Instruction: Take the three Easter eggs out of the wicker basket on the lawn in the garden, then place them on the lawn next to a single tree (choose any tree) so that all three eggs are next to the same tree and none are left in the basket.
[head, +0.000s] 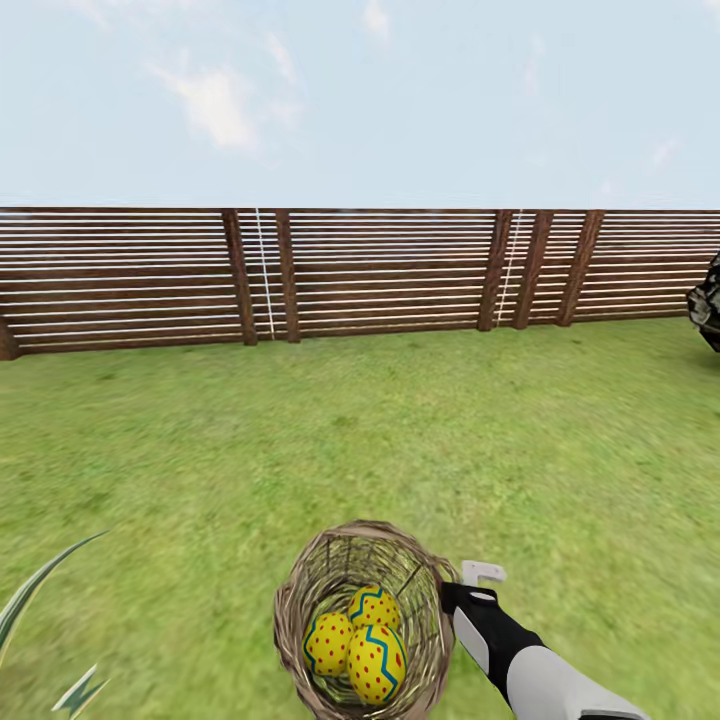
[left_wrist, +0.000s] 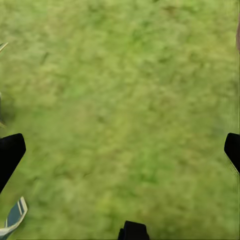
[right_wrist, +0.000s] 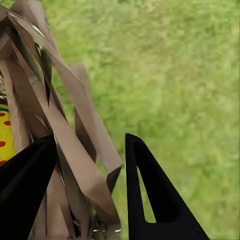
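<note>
Our right gripper (right_wrist: 90, 192) pinches the round brown woven-wicker basket (head: 300, 600) rim; left gripper (left_wrist: 120, 150) fingers apart; we carry the yellow dotted eggs (head: 376, 662) level, slowly

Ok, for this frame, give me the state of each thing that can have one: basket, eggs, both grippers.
wicker basket: upright, held up off the lawn, right gripper's fingers astride its rim wall.
three Easter eggs: all inside the basket, bunched together.
right gripper: one finger inside the basket wall, one outside; clamped.
left gripper: open, nothing between the fingers, over grass.
</note>
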